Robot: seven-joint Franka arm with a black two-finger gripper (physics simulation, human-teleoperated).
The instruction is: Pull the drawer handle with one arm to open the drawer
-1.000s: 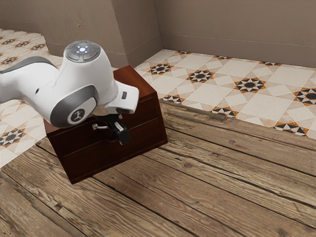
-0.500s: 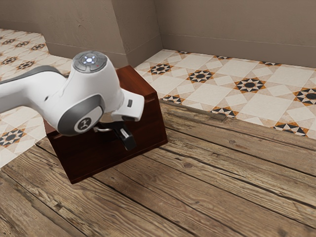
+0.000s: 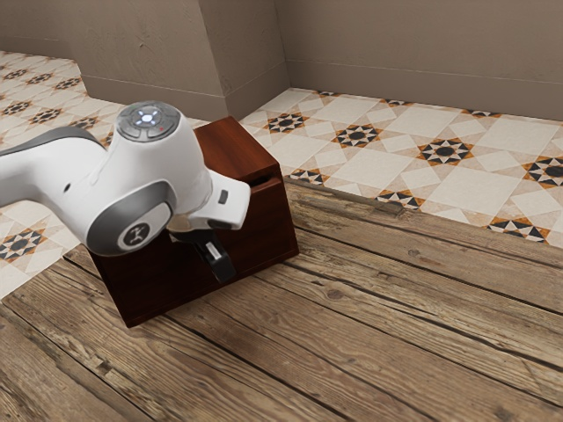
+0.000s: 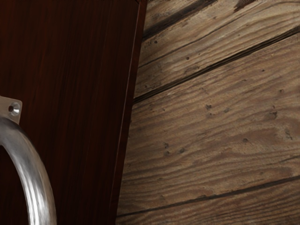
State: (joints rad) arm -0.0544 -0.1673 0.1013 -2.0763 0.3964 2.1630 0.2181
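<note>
A dark red-brown wooden drawer cabinet (image 3: 251, 158) stands on the floor at the exterior view's left. My white arm reaches across its front, and the black gripper (image 3: 214, 261) hangs low against the drawer face (image 3: 264, 230), which the hand largely hides. A thin dark gap (image 3: 265, 181) shows under the cabinet top at its front right corner. In the wrist view a curved silver handle (image 4: 29, 171), fixed by a screwed plate (image 4: 11, 108), stands out from the dark drawer front (image 4: 75, 93) close to my hand.
Worn wooden planks (image 3: 378, 325) spread in front of the cabinet and to the exterior view's right. Patterned tiles (image 3: 440, 163) lie behind, up to beige walls (image 3: 396, 44). A wall corner (image 3: 242, 48) juts out behind the cabinet.
My hand has sunk lower along the cabinet front and shifted slightly left. The silver handle seen beside the gripper earlier is now covered by the hand. A dark gap has appeared under the cabinet top.
</note>
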